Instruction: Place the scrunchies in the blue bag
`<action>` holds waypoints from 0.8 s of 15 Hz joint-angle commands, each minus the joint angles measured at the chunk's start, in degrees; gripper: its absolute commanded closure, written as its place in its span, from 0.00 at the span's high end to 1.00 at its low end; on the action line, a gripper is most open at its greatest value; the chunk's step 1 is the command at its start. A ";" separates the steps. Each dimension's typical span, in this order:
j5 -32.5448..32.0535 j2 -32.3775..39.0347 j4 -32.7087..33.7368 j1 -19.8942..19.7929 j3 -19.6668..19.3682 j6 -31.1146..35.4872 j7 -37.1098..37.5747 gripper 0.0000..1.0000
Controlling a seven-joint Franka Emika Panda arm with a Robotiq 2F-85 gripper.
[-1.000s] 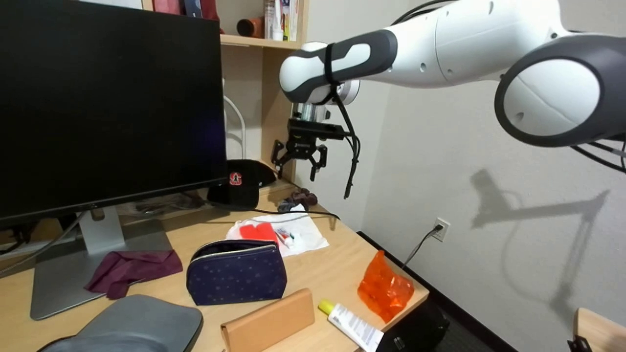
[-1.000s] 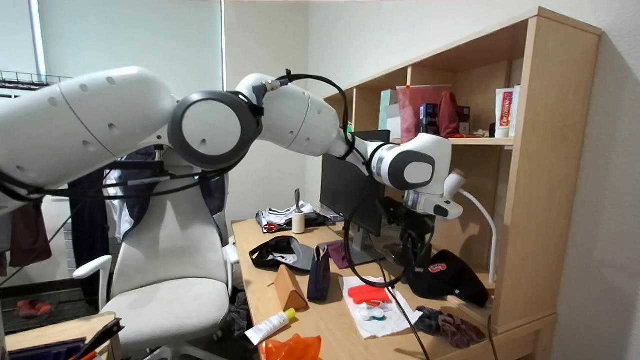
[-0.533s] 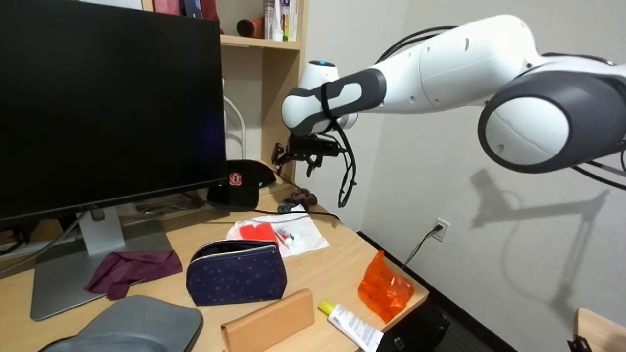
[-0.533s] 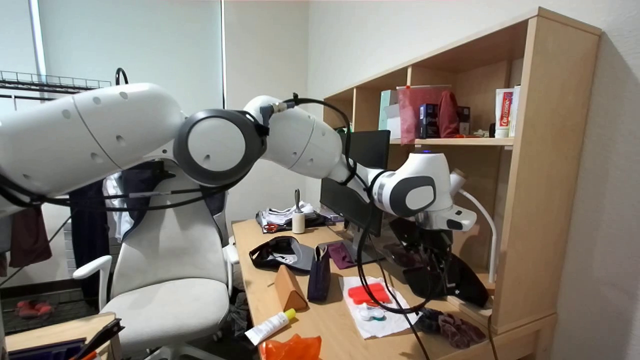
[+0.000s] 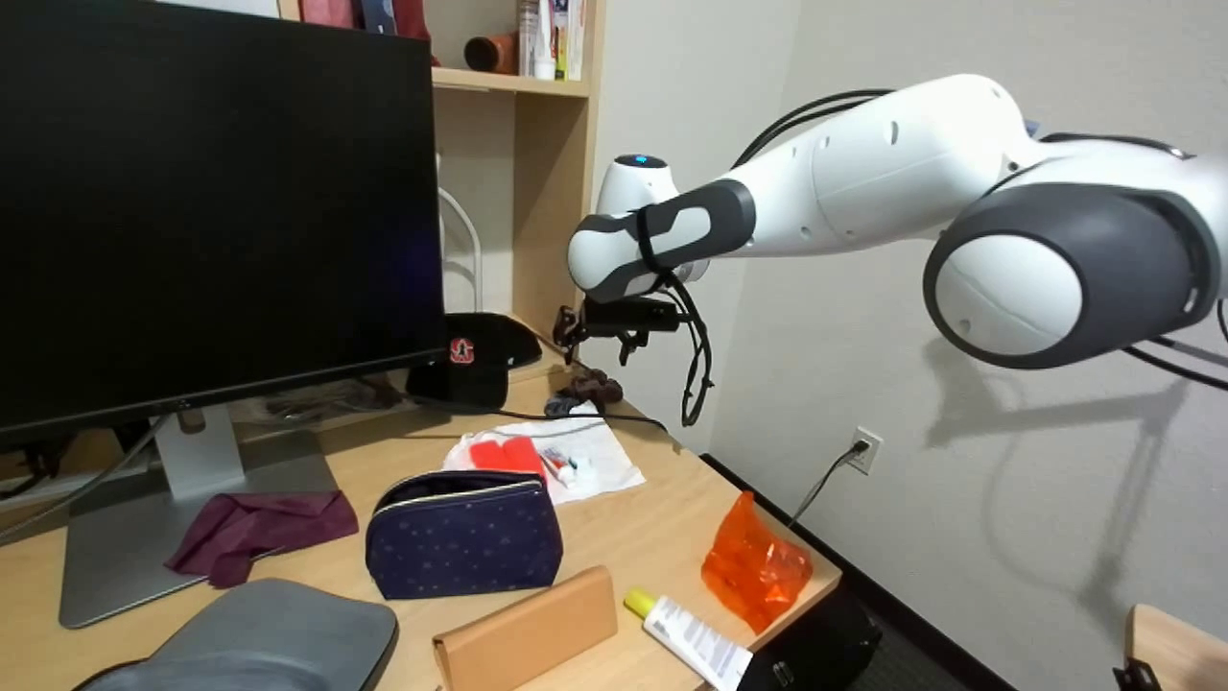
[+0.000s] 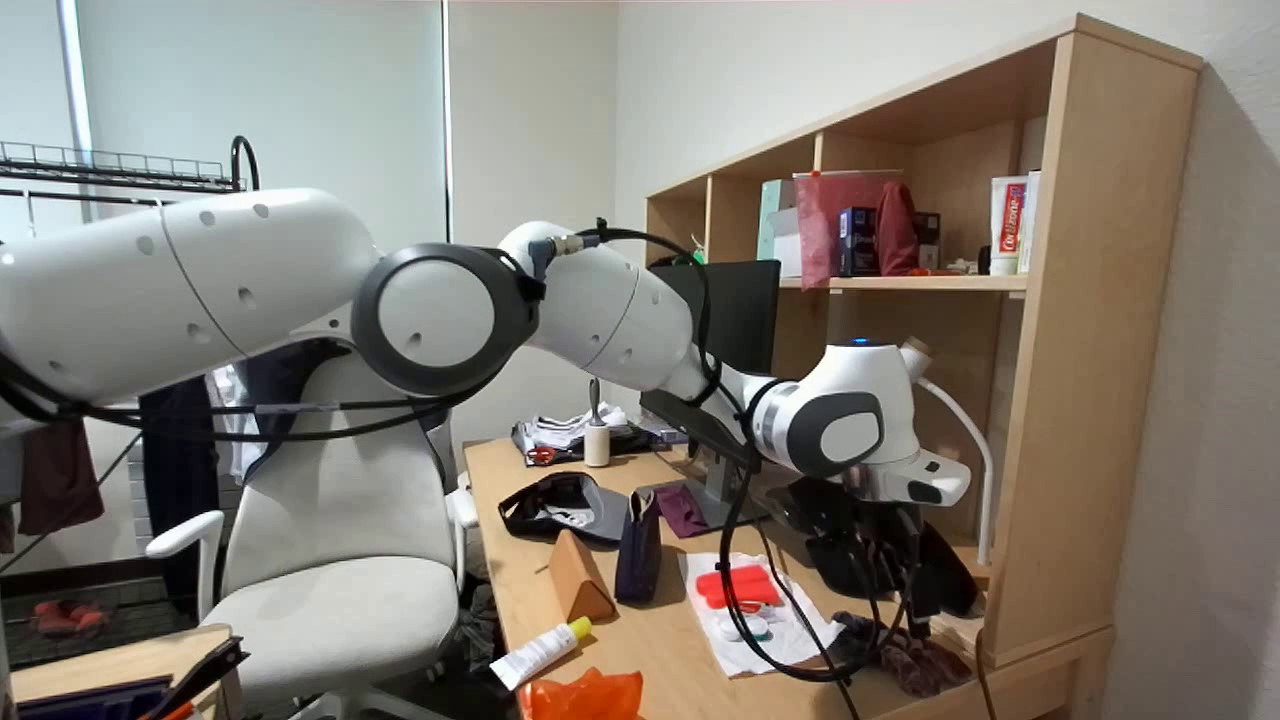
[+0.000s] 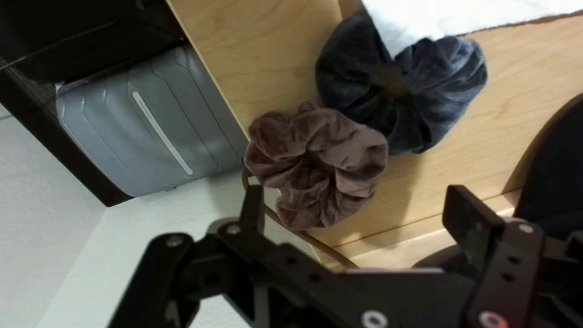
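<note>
The mauve scrunchie (image 7: pixel 319 168) lies at the desk's edge, touching the blue-grey scrunchie (image 7: pixel 442 86). Both also show in the exterior views, mauve (image 5: pixel 599 387) (image 6: pixel 915 660) and blue-grey (image 5: pixel 559 406) (image 6: pixel 852 640), partly behind cables in the latter. A white cloth corner overlaps the blue-grey one. The dark blue bag (image 5: pixel 465 542) (image 6: pixel 638 555) stands upright with its zip top open. My gripper (image 7: pixel 354 193) is open and empty. In the wrist view the mauve scrunchie lies just ahead of the fingers, nearer the left finger. In an exterior view the gripper (image 5: pixel 597 353) hovers above the scrunchies.
A black cap (image 5: pixel 470 355) and the wooden shelf unit (image 6: pixel 1110 350) stand close to the gripper. A white cloth (image 5: pixel 614 461) holds small red and white items. A brown case (image 5: pixel 532 629), a tube (image 5: pixel 696 638) and an orange bag (image 5: pixel 758 566) lie nearer the front.
The arm and gripper have moved down toward the scrunchies and a little toward the shelf's side. The gripper stays open. The scrunchies and the bag have not moved.
</note>
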 commanded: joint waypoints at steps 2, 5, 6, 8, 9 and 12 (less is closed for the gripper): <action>1.46 1.80 1.50 -2.22 2.17 -0.87 -2.32 1.00; 1.43 2.96 1.78 -3.20 2.96 -1.18 -2.32 1.00; 1.34 3.29 1.83 -3.39 3.21 -1.14 -2.26 1.00; 1.17 3.89 2.10 -3.74 3.60 -1.32 -2.26 1.00; 1.12 4.14 2.27 -3.85 3.81 -1.47 -2.24 1.00; 1.06 4.68 2.48 -4.00 4.41 -1.32 -2.01 0.67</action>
